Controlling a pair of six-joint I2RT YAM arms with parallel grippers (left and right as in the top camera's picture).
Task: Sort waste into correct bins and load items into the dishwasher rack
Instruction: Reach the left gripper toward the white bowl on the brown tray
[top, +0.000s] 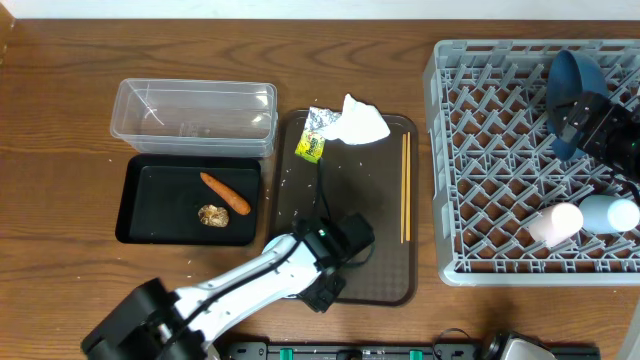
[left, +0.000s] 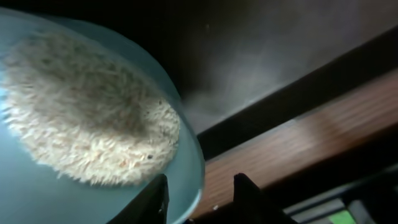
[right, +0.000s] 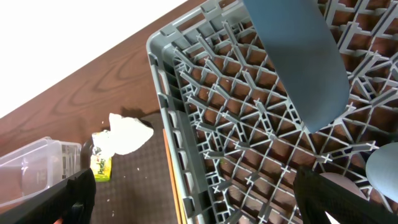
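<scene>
Meanwhile, light-blue bowl (left: 28, 186) straddled by left end effector (left: 202, 200)

The bowl, white rice grains (left: 87, 118) spread inside, was at the brown tray's (top: 385, 215) near end, its rim between the left end effector's parted fingers (left: 157, 200). Farther up the tray lay chopsticks (top: 406, 188), tissue (top: 362, 122) and wrapper (top: 314, 142). Over the dishwasher rack (top: 500, 200), the right end effector (right: 199, 198) gaped wide beside the dark blue dish (right: 298, 62) standing on edge.

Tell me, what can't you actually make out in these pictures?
Overhead: the left arm hides most of the bowl.
Left wrist: blurred; edges crop the bowl, and whether the claw pinches its rim is unclear.
Right wrist: the top edge cuts off the dark blue dish; the right edge, the small blue cup.
</scene>
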